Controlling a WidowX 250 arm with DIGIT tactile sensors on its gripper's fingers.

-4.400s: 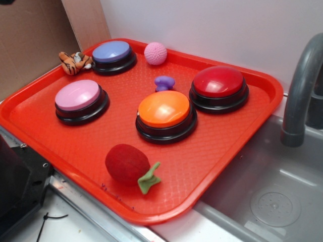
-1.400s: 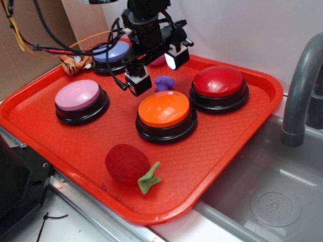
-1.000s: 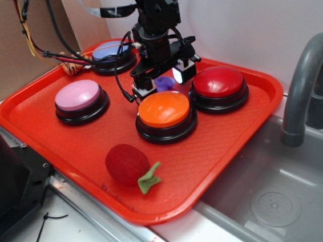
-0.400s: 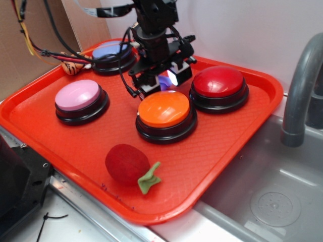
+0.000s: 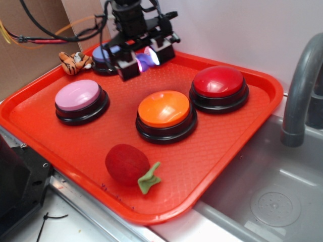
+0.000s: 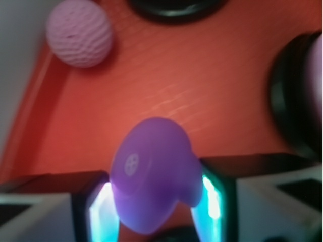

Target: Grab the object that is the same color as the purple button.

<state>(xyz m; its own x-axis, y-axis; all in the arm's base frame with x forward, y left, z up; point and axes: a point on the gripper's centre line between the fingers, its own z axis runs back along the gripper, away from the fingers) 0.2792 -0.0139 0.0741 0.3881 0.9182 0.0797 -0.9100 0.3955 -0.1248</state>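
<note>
Gripper (image 5: 142, 60) fingers are pinched on the purple toy (image 6: 154, 174), which sits between the two lit pads and is raised clear of the red tray (image 5: 217, 138). In the wrist view the toy's rounded body fills the gap between the fingers (image 6: 98, 212), with a small round mark on its side facing the camera. From the exterior view the gripper hangs over the tray's far end, just in front of the purple button (image 5: 103, 58), which it partly hides. A pink knitted ball (image 6: 79, 33) lies on the tray near the rim. A small plush tiger (image 5: 74, 61) rests at the tray's far left edge. The pink button (image 5: 79, 98), orange button (image 5: 164, 113) and red button (image 5: 218, 85) stand on the tray, and a red felt fruit with a green leaf (image 5: 130, 166) lies nearest the camera
</note>
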